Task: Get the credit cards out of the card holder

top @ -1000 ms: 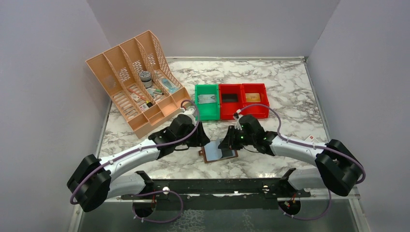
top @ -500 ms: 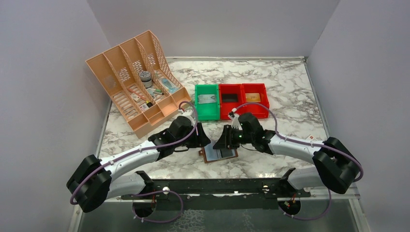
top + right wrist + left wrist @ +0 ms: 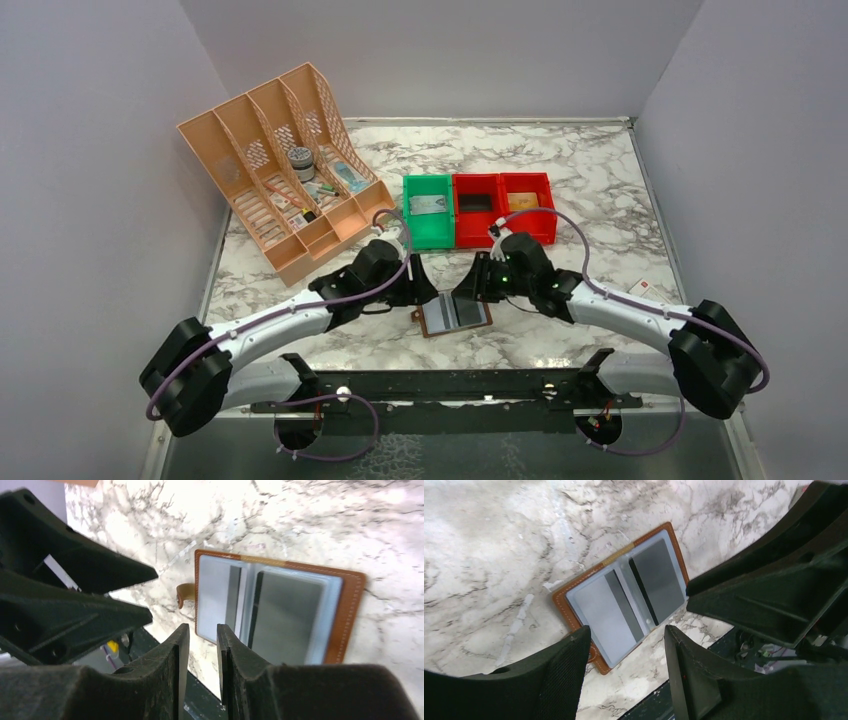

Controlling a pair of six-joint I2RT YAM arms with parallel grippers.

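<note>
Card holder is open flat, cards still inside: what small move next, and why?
Probably lower the open left gripper onto the near edge of the card holder to pin it: it lies unheld, both credit cards still pocketed, so pulling one would likely drag it.

1. One card holder [image 3: 560, 599], lying open.
2. Two credit cards [image 3: 599, 612], one in each half of the card holder.
3. One green bin [image 3: 432, 243], at 12 o'clock from the card holder.
4. Two red bins [image 3: 476, 241], side by side at 1 o'clock.
5. One peach desk organiser [image 3: 215, 150] with four slots, at 10 o'clock.
6. One small white-and-red box [image 3: 640, 286], at 3 o'clock.
7. Two grippers: the left gripper [image 3: 626, 630] at 11 o'clock, the right gripper [image 3: 202, 627] at 1 o'clock.
</note>
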